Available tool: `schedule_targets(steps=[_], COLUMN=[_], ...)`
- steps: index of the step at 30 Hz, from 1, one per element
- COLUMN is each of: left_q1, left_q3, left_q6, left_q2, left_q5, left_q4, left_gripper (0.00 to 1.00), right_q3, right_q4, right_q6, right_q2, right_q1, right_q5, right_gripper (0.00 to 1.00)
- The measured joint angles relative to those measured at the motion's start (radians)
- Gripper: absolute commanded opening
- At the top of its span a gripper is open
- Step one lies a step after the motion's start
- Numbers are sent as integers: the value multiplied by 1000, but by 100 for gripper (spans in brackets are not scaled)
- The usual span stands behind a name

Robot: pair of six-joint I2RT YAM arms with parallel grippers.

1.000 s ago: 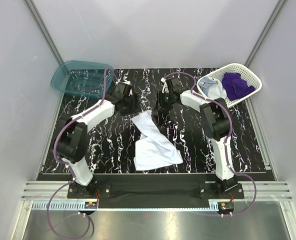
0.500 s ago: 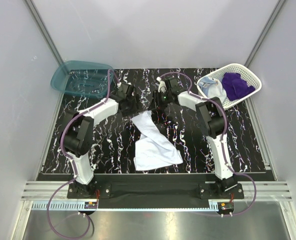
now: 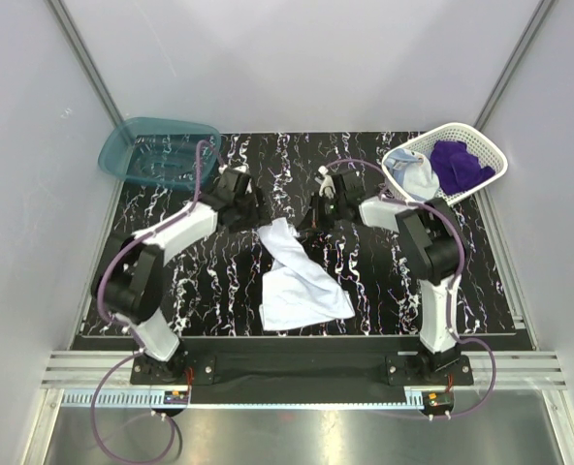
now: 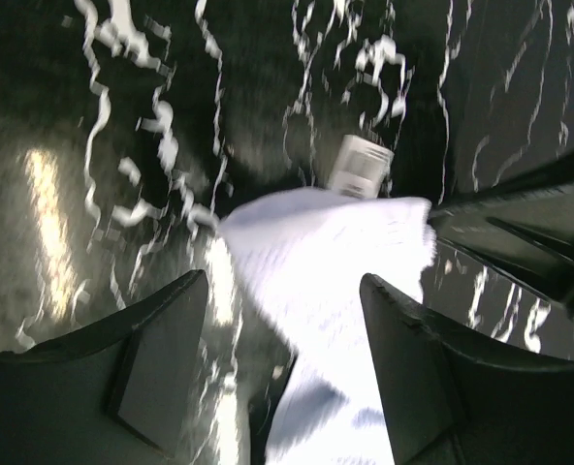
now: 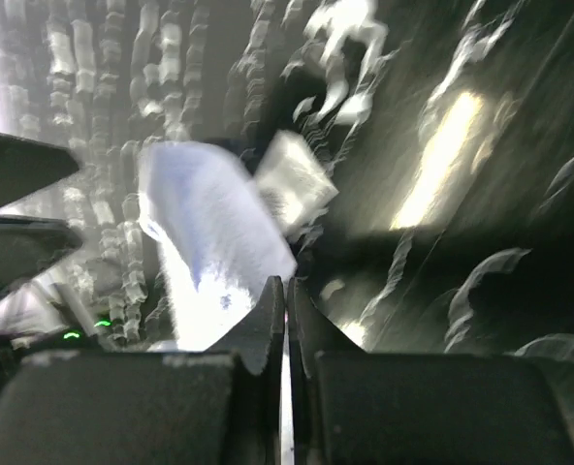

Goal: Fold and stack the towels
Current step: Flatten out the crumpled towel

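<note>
Your white towel [image 3: 302,281] lies crumpled in the middle of the table [image 3: 481,262], with one corner poking toward 12 o'clock. Your left claw [image 4: 282,291] is wide open right over that corner, with nothing in it. Your right claw [image 5: 285,286] is pressed closed just at 3 o'clock of the corner. It looks like it has the white towel's edge in it, but that view is blurry. The two claws are very near each other, so they may bump. If you pinch only the little tag [image 4: 360,167], the towel may slip out or bunch up. The blue towel [image 3: 415,176] and the purple towel [image 3: 459,163] sit in the basket [image 3: 471,190] at 2 o'clock.
</note>
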Motion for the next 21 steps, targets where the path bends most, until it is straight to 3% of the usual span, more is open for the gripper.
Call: schedule_targets(steps=[5,11,16,21], left_q1=[0,-2,-3,-4], left_q3=[-139,-235,-249,-381], left_q6=[0,-18,-65,-145], left_q2=[-155,-217,-225,-327], left_q5=[77,169,143,107], left_q4=[61,142,135,153], left_gripper=[75,74,74,71], right_q3=[-176,-199,-216,-225], right_q4=[172,270,290,293], right_q6=[124,194,214,218], right_q2=[-155,-178,-178,-178], right_q1=[50,118,123,123], right_q5=[-3,-3,2,9], right_gripper=[0,0,0,0])
